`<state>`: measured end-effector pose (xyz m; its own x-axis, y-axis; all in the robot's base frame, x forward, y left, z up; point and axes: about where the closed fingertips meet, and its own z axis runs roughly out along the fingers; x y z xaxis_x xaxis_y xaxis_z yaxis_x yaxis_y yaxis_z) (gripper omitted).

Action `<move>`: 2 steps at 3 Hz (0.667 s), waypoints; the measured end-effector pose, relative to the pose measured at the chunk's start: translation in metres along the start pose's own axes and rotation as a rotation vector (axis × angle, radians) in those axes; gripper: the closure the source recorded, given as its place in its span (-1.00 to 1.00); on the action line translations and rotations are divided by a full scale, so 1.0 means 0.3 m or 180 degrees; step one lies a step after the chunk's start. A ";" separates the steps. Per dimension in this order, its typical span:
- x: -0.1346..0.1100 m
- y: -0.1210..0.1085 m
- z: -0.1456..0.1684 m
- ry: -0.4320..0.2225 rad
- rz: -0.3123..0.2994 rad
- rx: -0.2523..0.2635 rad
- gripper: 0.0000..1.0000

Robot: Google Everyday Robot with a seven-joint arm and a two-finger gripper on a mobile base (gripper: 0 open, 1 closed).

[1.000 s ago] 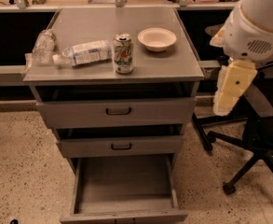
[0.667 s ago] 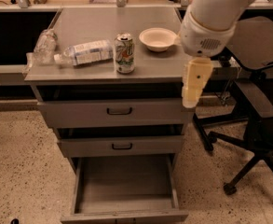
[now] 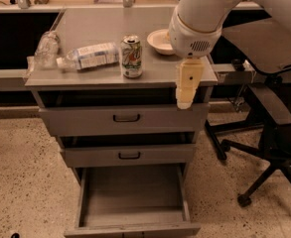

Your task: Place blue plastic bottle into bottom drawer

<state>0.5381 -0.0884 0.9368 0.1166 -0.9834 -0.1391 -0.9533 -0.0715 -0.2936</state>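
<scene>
The bottom drawer (image 3: 132, 192) stands pulled out well below the soda can (image 3: 131, 56), and only its flat grey floor shows inside. On the surface (image 3: 100, 29), the blue plastic bottle (image 3: 88, 57) lies on its side just left of the can, cap pointing away from it. A crumpled clear bottle (image 3: 46, 48) lies further left of the can. To the can's right sits a white bowl (image 3: 159, 40), partly hidden by the arm, showing only a pale inside. The tool (image 3: 184, 102) hangs right of the can, pointing down past the surface's front edge, with nothing in it. I cannot tell whether it is spread or drawn together.
</scene>
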 end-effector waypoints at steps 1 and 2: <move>-0.010 -0.016 -0.008 -0.0015 0.0064 0.0071 -1.00; -0.081 -0.132 -0.008 -0.0136 0.0004 0.0262 -1.00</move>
<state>0.5723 -0.0621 0.9539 0.1288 -0.9753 -0.1792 -0.9275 -0.0545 -0.3699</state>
